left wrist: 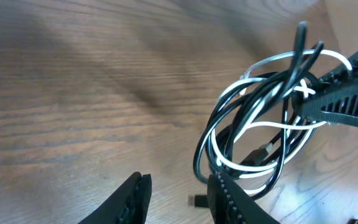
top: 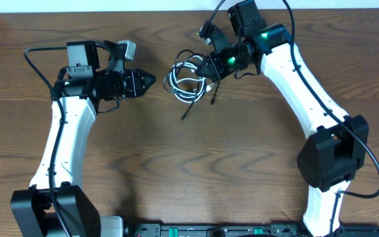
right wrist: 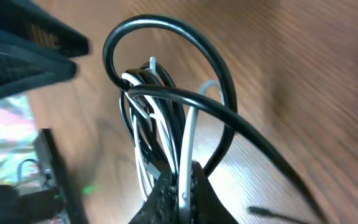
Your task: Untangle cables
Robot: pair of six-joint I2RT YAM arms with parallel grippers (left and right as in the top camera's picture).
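Surface: brown wood-grain table (top: 176, 164) under the cables (top: 188, 80), black and white loops tangled together | Room: white strip (top: 110, 5) beyond the cables | right gripper (top: 206, 71): jaws pinching the cables' right side | left gripper (top: 151, 79): left of the cables, apart, jaws spread, empty

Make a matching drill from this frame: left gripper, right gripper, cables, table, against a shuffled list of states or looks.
Things:
1. left gripper
2. right gripper
3. cables
4. table

States:
A. brown wood grain
B. shut, pinching black and white cords
C. black and white loops threaded through each other
D. jaws apart, nothing between them

Pairs: 1-D, 2-B, 3-C, 4-A
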